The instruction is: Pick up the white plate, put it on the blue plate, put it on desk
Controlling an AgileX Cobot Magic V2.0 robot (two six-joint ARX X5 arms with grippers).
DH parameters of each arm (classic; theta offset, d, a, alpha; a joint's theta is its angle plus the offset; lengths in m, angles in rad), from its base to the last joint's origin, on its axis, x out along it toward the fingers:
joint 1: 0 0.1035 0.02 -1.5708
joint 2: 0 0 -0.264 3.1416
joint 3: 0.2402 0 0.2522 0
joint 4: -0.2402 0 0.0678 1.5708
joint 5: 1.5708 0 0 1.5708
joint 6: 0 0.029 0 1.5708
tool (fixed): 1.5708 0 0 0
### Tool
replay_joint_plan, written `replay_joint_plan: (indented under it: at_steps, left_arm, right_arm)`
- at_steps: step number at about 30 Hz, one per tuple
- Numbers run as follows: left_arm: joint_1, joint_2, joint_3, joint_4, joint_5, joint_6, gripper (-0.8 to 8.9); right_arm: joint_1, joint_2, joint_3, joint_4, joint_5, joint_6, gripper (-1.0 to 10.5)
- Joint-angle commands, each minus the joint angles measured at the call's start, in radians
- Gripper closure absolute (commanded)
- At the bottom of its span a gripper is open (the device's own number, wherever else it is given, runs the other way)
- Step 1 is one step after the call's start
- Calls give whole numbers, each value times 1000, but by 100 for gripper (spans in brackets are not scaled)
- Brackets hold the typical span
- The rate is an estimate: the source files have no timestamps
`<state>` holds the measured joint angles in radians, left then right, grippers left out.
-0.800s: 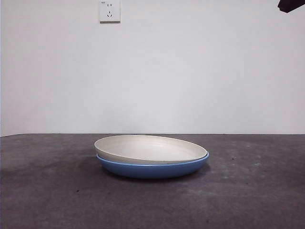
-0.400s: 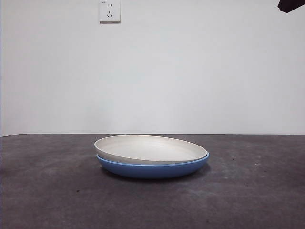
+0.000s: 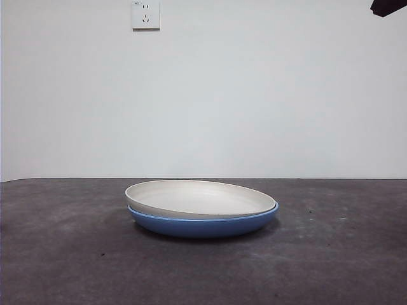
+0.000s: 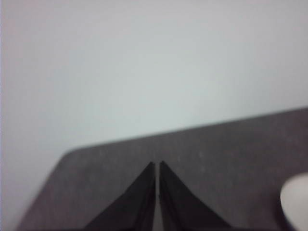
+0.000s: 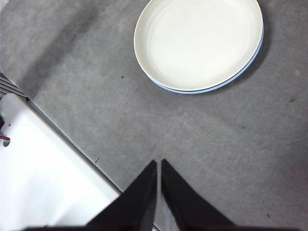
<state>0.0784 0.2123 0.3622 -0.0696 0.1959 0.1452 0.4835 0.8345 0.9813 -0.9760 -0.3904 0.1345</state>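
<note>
The white plate (image 3: 201, 198) rests nested on the blue plate (image 3: 203, 225) at the middle of the desk (image 3: 331, 254). From above, the right wrist view shows the white plate (image 5: 199, 43) with only a thin sliver of the blue plate (image 5: 250, 67) along its edge. My right gripper (image 5: 158, 163) hangs high over the desk (image 5: 231, 144), shut and holding nothing, well away from the plates. My left gripper (image 4: 157, 164) is shut too, empty, with a bit of the white plate (image 4: 296, 199) at the picture's edge.
A wall socket (image 3: 145, 14) sits high on the white wall behind. A black arm tip (image 3: 388, 6) shows at the front view's top right corner. A white panel (image 5: 43, 168) borders the desk's edge in the right wrist view.
</note>
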Motion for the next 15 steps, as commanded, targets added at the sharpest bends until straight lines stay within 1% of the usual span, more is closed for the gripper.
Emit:
replay_joint_plan:
  at_steps: [1,7,15]
  left_arm:
    - [5,-56,-90,18,-6,6,798]
    - [7,-154,-226,13,-6,0,798]
    - [7,-209,-330,10,-7,0,798]
  right_arm:
    - [6,6,18,10,-2,-12,939]
    - [6,6,18,10,-2,-12,939]
    - [6,6,18,10,-2,-12,939]
